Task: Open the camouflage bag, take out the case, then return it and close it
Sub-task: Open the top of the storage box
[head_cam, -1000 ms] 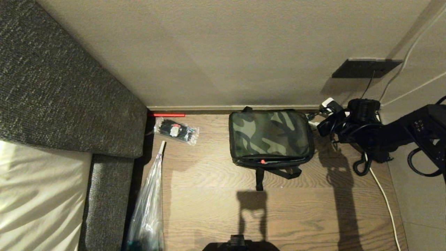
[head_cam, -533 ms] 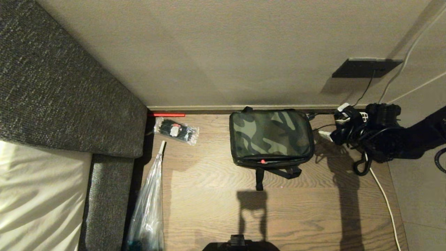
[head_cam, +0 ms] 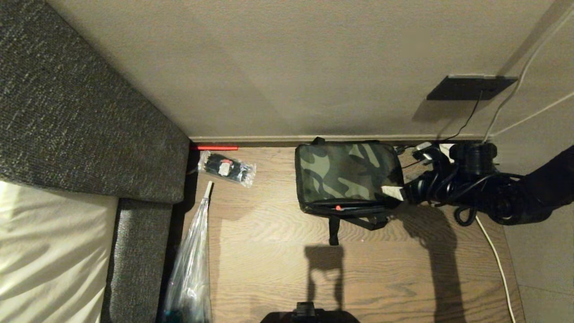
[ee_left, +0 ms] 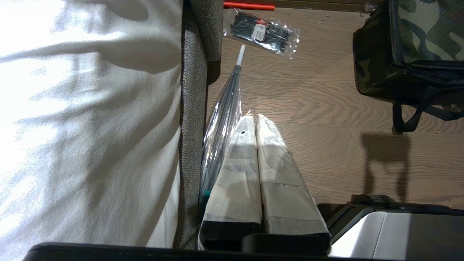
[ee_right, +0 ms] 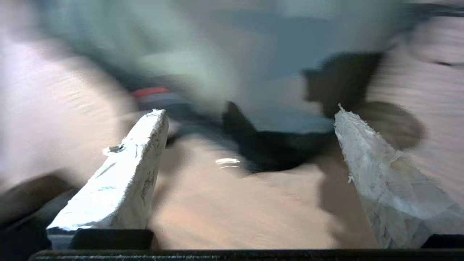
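One arm does the work here: the right gripper (head_cam: 406, 172) has swung from beside the wall plug at the bag's two o'clock in toward the camouflage bag (head_cam: 347, 177), and one white-padded fingertip now sits at the bag's right front corner, roughly its four o'clock. Whether it touches the fabric cannot be told. Over the same moment its jaws have spread; the right wrist view shows the two pale fingers (ee_right: 123, 174) set wide apart with nothing between them. The bag itself has not shifted: it stands on the wooden floor (head_cam: 269, 251) against the wall, lid flat and closed, a red pull (head_cam: 338, 208) showing on its front edge at six o'clock. The case is not visible, presumably inside. This looks like the approach for opening the lid, so the task is barely begun. The left gripper (ee_left: 253, 125) hangs parked near the sofa (ee_left: 192, 108), its fingers pressed together and empty.
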Available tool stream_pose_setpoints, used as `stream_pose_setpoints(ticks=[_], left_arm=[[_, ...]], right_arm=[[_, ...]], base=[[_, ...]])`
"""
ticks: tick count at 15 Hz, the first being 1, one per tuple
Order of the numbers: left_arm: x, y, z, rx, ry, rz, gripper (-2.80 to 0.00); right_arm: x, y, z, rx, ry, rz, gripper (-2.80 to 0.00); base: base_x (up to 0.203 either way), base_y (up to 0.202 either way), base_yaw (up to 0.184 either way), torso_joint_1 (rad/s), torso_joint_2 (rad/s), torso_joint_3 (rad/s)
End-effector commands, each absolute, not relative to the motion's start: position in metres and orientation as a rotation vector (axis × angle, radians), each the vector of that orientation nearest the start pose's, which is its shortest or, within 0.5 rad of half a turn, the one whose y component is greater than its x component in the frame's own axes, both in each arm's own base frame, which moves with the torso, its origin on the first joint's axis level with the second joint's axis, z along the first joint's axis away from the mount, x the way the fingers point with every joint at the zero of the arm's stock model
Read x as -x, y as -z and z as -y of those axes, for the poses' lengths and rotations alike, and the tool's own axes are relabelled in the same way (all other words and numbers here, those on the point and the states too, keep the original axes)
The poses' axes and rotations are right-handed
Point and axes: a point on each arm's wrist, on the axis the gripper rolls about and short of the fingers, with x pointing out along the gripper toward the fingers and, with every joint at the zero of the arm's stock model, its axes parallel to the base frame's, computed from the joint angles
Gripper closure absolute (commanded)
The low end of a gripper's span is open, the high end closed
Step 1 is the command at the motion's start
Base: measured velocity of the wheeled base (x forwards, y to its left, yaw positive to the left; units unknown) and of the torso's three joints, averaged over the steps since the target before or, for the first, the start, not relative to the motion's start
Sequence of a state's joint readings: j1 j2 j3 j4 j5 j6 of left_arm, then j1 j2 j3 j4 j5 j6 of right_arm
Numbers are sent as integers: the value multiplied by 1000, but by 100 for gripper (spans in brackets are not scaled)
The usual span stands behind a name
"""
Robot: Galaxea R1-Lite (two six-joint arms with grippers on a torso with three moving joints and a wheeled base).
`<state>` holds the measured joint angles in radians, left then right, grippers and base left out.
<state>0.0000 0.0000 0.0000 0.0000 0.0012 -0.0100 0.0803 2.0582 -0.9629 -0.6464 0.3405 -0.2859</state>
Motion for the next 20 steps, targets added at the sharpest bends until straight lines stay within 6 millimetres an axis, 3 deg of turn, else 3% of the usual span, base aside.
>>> stream_pose_setpoints(ticks=[1, 4, 5, 10, 15, 17, 20], left_arm=[[23, -75, 0, 11, -2, 0, 0], [23, -75, 0, 11, -2, 0, 0], [23, -75, 0, 11, -2, 0, 0], [23, -75, 0, 11, -2, 0, 0], [23, -75, 0, 11, -2, 0, 0], [23, -75, 0, 11, -2, 0, 0], [23, -75, 0, 11, -2, 0, 0]], right_arm=[[-359, -101, -70, 239, -569, -388, -280], [-350, -93, -82, 259, -614, -413, -280], [-348, -89, -83, 270, -624, -418, 0], [-341, -76, -87, 439, -672, -411, 0], [-333, -62, -105, 592, -460, -473, 0], [-334, -58, -113, 650, -450, -477, 0], [-334, -55, -114, 862, -505, -444, 0]], base=[[0, 0, 0, 0, 0, 0], [0, 0, 0, 0, 0, 0], [0, 0, 0, 0, 0, 0], [0, 0, 0, 0, 0, 0], [0, 0, 0, 0, 0, 0], [0, 0, 0, 0, 0, 0], [0, 0, 0, 0, 0, 0]])
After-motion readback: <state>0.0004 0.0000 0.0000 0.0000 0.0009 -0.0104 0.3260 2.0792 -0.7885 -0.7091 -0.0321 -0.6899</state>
